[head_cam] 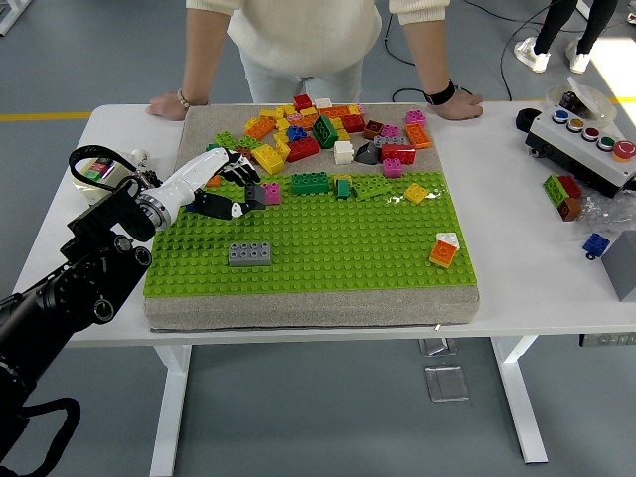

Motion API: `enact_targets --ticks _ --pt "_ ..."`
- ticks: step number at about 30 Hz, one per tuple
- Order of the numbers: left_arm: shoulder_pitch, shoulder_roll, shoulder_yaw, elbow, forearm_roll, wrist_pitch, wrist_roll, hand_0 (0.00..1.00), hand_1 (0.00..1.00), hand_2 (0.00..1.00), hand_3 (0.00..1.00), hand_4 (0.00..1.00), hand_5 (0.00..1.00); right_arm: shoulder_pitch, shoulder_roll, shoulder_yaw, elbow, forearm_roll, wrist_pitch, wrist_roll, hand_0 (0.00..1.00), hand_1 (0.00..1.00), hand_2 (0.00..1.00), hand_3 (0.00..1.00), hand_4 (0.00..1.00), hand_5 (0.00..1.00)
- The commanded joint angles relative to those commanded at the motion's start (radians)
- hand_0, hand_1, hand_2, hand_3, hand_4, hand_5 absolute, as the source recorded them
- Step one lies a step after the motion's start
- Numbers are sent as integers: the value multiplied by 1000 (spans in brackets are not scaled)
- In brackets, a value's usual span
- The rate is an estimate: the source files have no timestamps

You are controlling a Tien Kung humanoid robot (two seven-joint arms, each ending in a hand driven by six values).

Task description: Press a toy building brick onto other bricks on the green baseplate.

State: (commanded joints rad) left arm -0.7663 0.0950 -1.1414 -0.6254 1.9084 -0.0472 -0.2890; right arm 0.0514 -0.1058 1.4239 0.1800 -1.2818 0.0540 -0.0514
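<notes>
Layout around the baseplate

The baseplate [328, 248] was laid on a mat [318, 310] on the table [527, 288]. A loose brick pile [318, 134] was heaped behind the baseplate. A long brick [249, 254] was set on its left part, a stacked brick [444, 250] near its right edge. A button box [586, 144] was placed well right of it.

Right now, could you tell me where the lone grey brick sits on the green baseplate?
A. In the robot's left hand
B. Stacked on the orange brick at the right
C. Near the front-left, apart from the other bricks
C: the grey brick lies alone on the green baseplate, nearer than the left hand.
</notes>
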Motion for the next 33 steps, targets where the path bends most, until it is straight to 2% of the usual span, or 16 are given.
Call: enact_targets --ticks 6,20,24,33 --pt "10 9 -1 -17 1 -4 3 616 567 561 539 682 2 -2 -1 2 0 -2 0 1 761 688 732 690 973 495" --pt "58 38 6 -104 -2 -23 19 618 568 562 541 687 2 -6 -3 9 0 -5 0 1 759 688 732 690 973 495" --pt "79 49 5 -154 2 -25 27 618 568 562 541 692 2 -8 -3 11 0 -6 0 2 760 689 732 691 974 495" --pt "116 70 8 -225 -3 -35 39 617 568 562 539 697 2 -10 -5 16 0 -8 0 2 759 688 732 691 974 496"
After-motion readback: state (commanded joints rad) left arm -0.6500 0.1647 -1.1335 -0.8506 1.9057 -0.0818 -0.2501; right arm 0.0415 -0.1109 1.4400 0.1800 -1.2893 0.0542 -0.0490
